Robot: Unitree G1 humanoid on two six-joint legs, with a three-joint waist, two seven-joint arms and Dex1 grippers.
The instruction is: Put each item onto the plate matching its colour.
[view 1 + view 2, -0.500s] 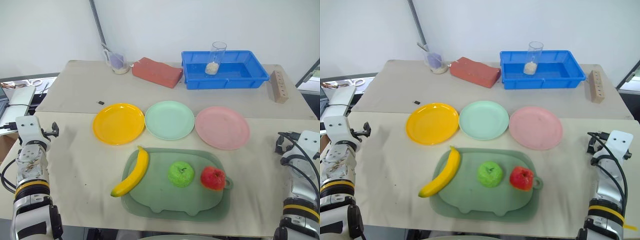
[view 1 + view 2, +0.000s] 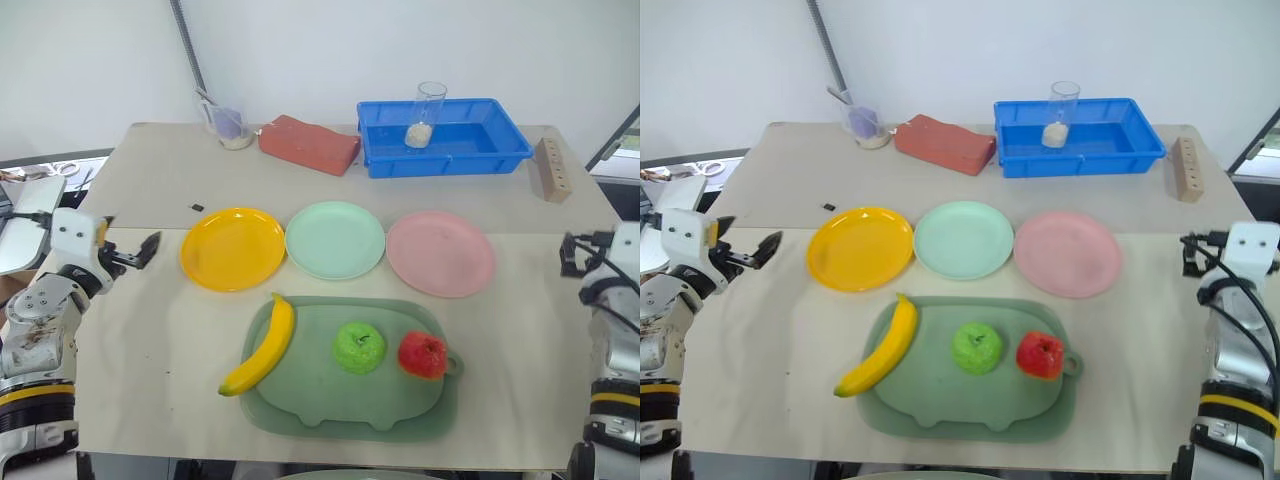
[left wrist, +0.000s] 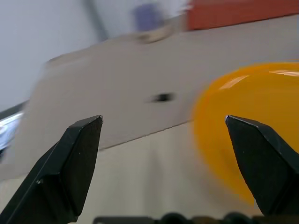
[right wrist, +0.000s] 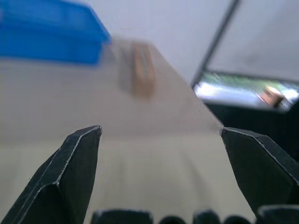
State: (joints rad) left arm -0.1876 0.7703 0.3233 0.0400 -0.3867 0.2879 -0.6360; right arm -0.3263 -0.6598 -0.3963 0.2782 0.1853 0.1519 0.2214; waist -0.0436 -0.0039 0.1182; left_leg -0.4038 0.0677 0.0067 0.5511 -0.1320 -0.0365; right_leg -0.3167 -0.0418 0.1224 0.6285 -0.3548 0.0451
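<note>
1. I saw the banana (image 2: 260,346) half on the tray (image 2: 330,405), its tip over the worktop (image 2: 150,330); the green apple (image 2: 359,347) and red apple (image 2: 423,355) sat on the tray, near each other.
2. The yellow plate (image 2: 232,248), green plate (image 2: 335,240) and pink plate (image 2: 441,253) were bare, just behind the tray.
3. Left end effector (image 3: 163,140) and right end effector (image 4: 161,142) were spread wide, holding nothing.
4. I judged the apples could roll off when pinched, because they are round. The banana could pivot and slide.
5. A reach for the red apple could bump the green one.
6. The head views showed all fruits; the left wrist view gave me the yellow plate's edge, the right wrist view the bin (image 4: 46,32) and a wooden block (image 4: 142,70).
</note>
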